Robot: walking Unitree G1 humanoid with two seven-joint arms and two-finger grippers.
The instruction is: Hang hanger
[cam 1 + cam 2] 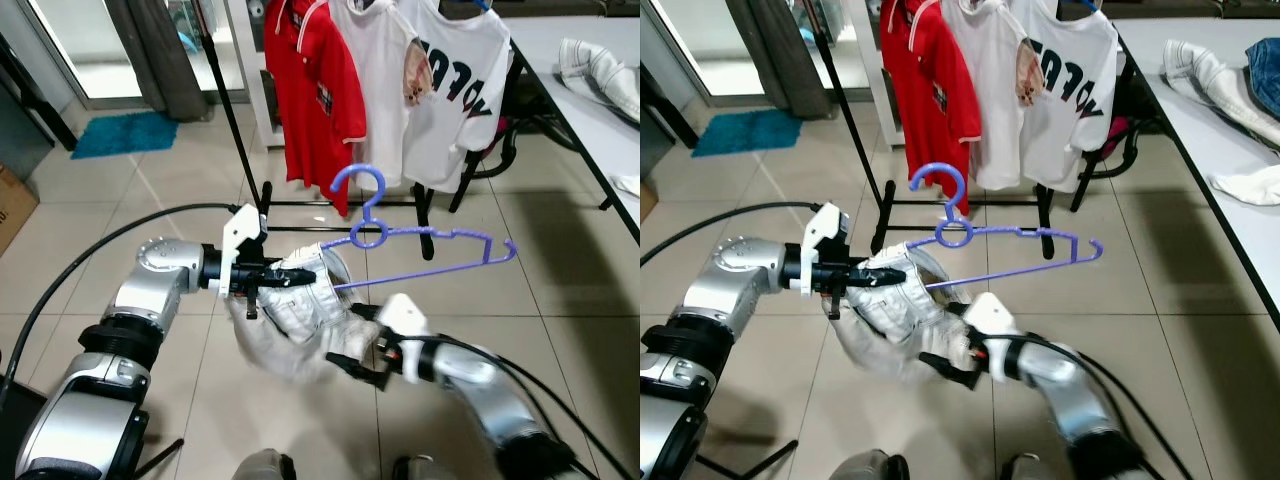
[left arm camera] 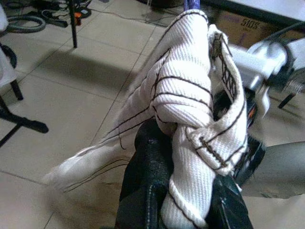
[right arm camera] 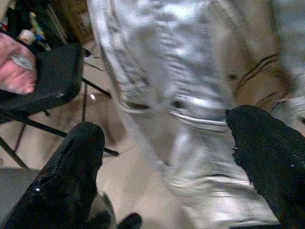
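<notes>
A purple plastic hanger (image 1: 420, 238) hangs in the air in front of me, its hook (image 1: 360, 185) pointing up. Its left end runs into a white garment with thin dark stripes (image 1: 300, 320) that droops below it. My left gripper (image 1: 285, 278) is shut on the bunched top of that garment (image 2: 186, 109), next to the hanger's left end. My right gripper (image 1: 355, 365) is lower, at the garment's hanging part. Its fingers (image 3: 71, 171) are open, with the cloth (image 3: 181, 86) just beyond them.
A black clothes rack (image 1: 300, 203) stands ahead, with a red shirt (image 1: 315, 90) and white shirts (image 1: 450, 90) on it. A white table (image 1: 590, 110) with clothes runs along the right. A black cable (image 1: 100, 240) curves over the tiled floor on the left. A blue mat (image 1: 125, 133) lies far left.
</notes>
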